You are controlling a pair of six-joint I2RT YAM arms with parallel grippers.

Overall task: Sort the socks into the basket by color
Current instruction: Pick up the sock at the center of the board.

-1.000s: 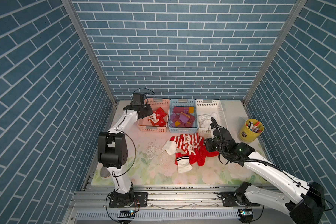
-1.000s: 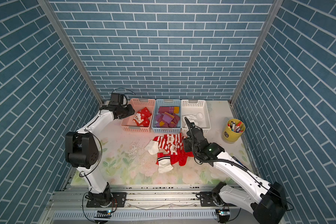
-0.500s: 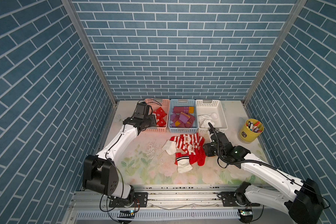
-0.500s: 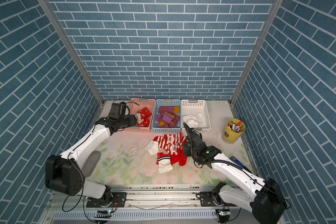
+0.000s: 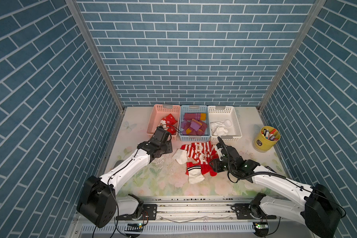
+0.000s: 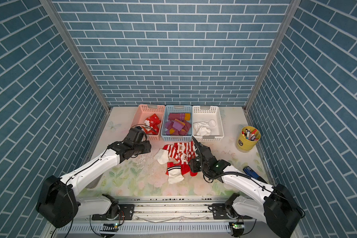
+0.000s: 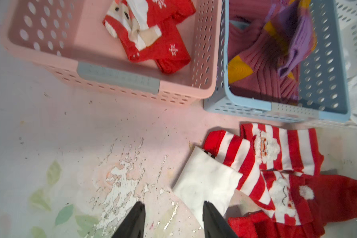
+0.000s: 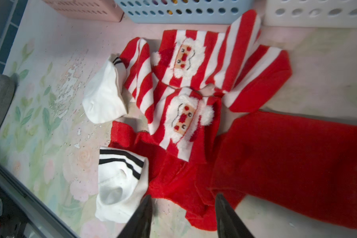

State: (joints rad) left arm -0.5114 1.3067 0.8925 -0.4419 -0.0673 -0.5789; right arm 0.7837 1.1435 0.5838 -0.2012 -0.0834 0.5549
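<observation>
A pile of socks lies in front of the baskets: red-and-white striped Santa socks (image 5: 198, 151), plain red ones (image 8: 276, 154), a white sock (image 7: 204, 185) and a white sock with black cuff stripes (image 8: 120, 179). The pink basket (image 5: 153, 120) holds red socks (image 7: 153, 31), the blue basket (image 5: 194, 138) purple ones (image 5: 194, 124), the white basket (image 5: 236, 123) white ones (image 5: 220, 126). My left gripper (image 7: 173, 206) hangs open and empty over the table at the white sock's edge. My right gripper (image 8: 183, 196) is open above the near edge of a red sock.
A yellow cup of pens (image 5: 266, 140) stands at the right edge. A blue object (image 6: 249, 171) lies near the right arm. The floral table cover is flaked (image 7: 120, 185) left of the pile. A metal rail (image 5: 194, 206) runs along the front.
My left arm has drawn back from over the pink basket to the table left of the pile. My right gripper has shifted toward the front, over the red socks.
</observation>
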